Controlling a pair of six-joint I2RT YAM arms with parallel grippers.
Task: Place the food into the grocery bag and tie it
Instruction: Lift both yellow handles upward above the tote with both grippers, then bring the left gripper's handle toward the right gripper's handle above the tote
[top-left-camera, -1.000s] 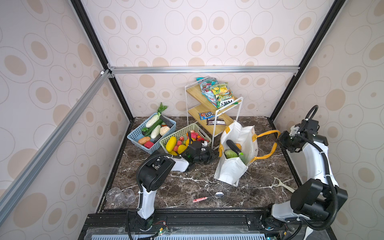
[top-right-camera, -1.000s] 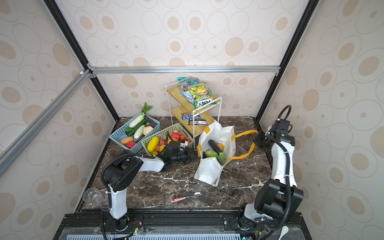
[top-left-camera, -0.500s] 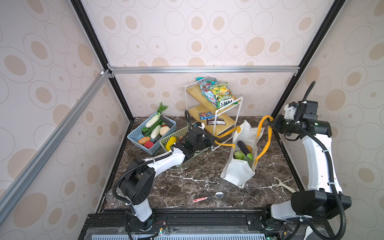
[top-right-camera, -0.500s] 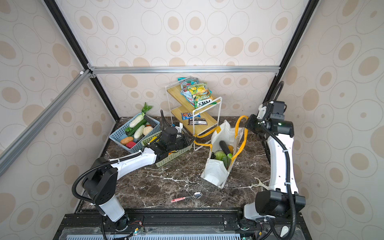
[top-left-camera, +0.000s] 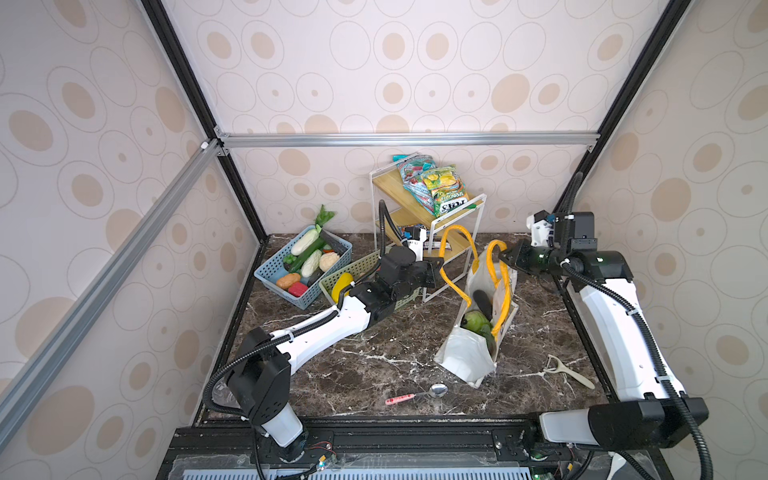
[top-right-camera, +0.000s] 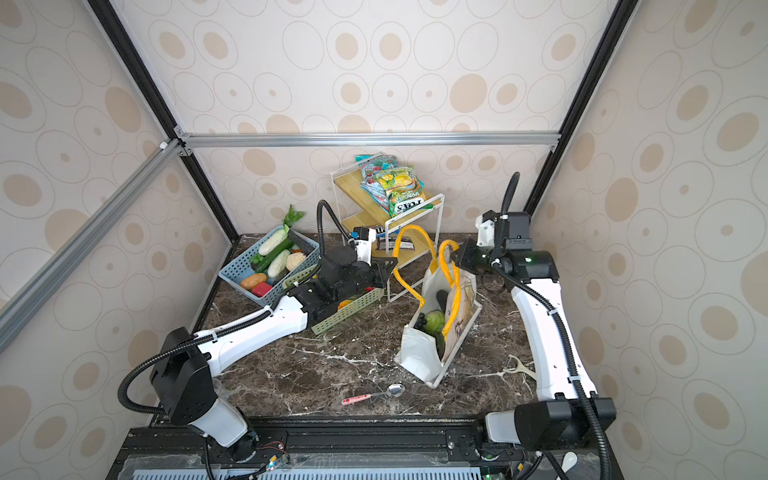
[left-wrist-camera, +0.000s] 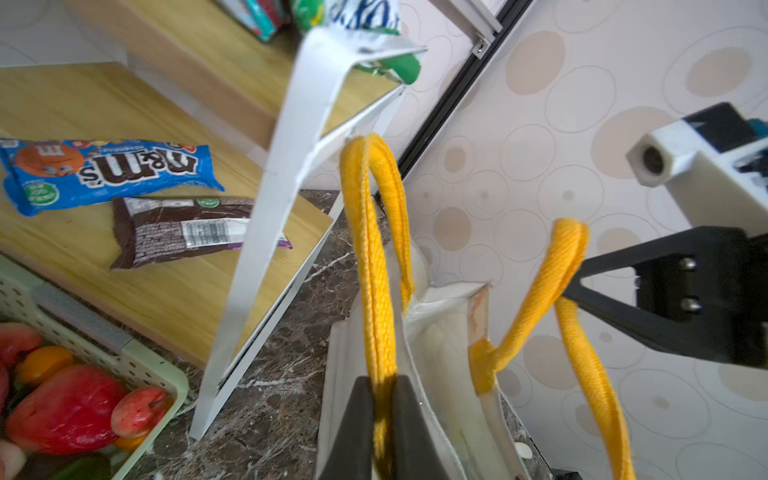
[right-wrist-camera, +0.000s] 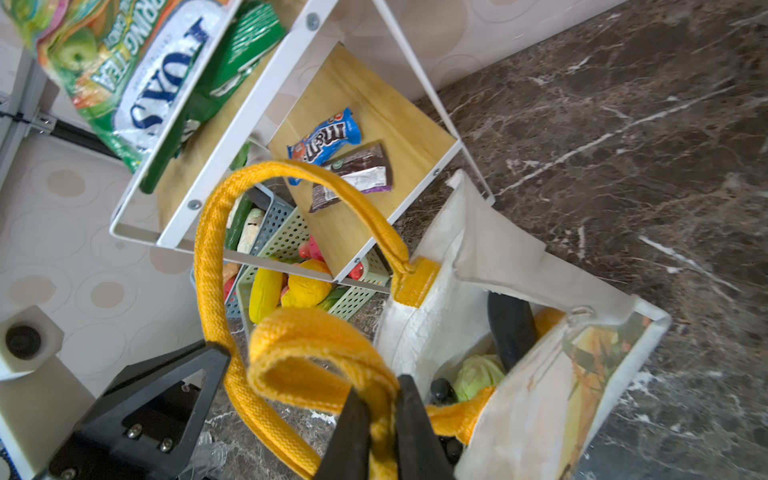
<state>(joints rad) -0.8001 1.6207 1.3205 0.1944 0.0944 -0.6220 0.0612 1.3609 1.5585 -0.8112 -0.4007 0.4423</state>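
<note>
Grocery bag (top-left-camera: 465, 359): L gripper (left-wrist-camera: 379, 399) & R gripper (right-wrist-camera: 381, 409) each clamp one handle (left-wrist-camera: 368, 249); uneven pull may tip it, spill food (top-left-camera: 475, 321).

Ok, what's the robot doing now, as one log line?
left claw: shut on one handle | right claw: shut on other handle | grocery bag: standing, cabbage inside | knot: not tied

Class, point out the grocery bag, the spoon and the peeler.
grocery bag (top-left-camera: 463, 359), in a top view, on its white lower wall
spoon (top-left-camera: 417, 395), in a top view, on its stem
peeler (top-left-camera: 575, 375), in a top view, on its handle
</note>
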